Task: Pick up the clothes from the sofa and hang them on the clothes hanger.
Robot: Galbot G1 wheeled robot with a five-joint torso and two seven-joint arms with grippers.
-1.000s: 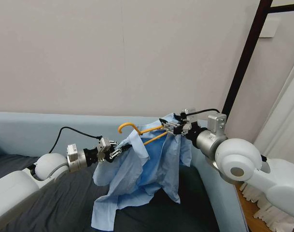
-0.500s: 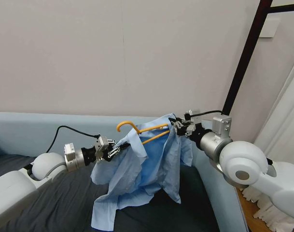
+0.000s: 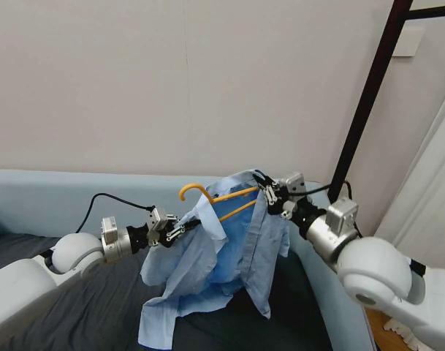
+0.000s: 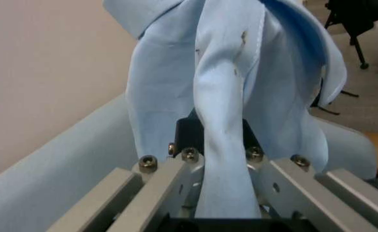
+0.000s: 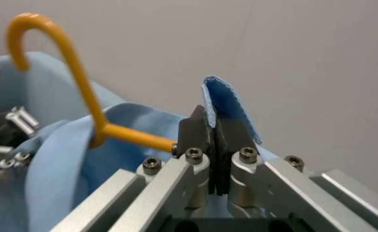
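A light blue shirt [image 3: 222, 263] hangs in the air on a yellow hanger [image 3: 207, 196], held up between both arms above the sofa. My left gripper [image 3: 180, 225] is shut on the shirt's left shoulder, and the cloth [image 4: 225, 125] runs between its fingers in the left wrist view. My right gripper [image 3: 266, 186] is shut on the shirt's right shoulder edge [image 5: 223, 104], beside the hanger's arm [image 5: 79, 77]. The shirt's tail reaches down to the dark sofa seat [image 3: 83, 307].
A pale blue sofa back [image 3: 47, 191] runs along the wall, and its arm [image 3: 332, 300] lies under my right arm. A dark rack pole [image 3: 368, 102] rises at the right, with a white curtain [image 3: 434, 183] beyond it.
My right gripper has moved sideways and closed on the shirt's right shoulder edge. The right arm's elbow has dropped lower. The left gripper has stayed nearly still.
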